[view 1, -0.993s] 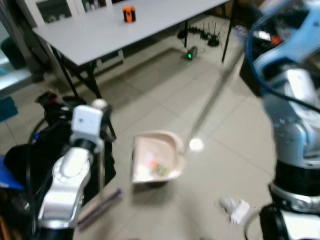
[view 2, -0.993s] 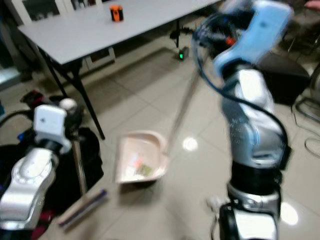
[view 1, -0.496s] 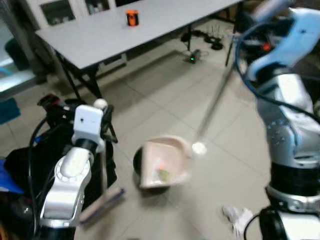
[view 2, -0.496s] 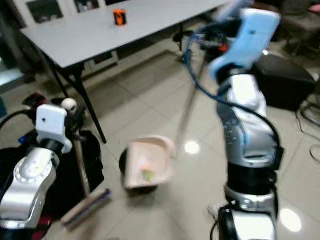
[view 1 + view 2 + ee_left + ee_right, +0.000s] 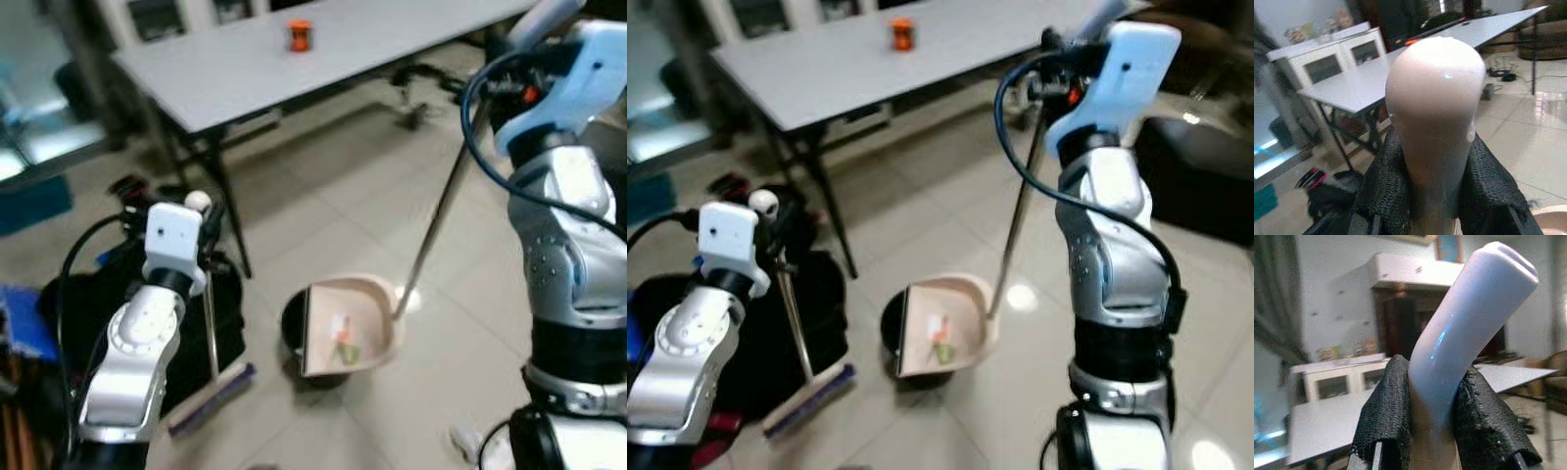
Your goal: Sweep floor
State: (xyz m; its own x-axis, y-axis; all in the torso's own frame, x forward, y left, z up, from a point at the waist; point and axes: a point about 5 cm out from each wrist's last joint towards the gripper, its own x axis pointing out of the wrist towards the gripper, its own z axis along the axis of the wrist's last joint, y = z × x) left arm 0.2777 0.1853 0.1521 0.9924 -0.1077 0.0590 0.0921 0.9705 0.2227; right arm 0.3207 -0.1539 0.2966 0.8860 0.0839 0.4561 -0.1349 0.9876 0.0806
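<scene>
Dustpan (image 5: 940, 328) with debris sits tilted over a dark bin (image 5: 890, 323) on the floor. Right pincer (image 5: 1432, 431) is clamped on the dustpan handle (image 5: 1017, 220). Left pincer (image 5: 1432, 196) grips the broom (image 5: 794, 323), its head beside the bin.

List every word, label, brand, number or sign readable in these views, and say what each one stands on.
None can be read.
orange object on the grey table: dark markings, too blurred to read.
dustpan, held over the black bin: plain, only litter in it.
broom: no label visible.
framed picture on the wall: too blurred to tell.
</scene>
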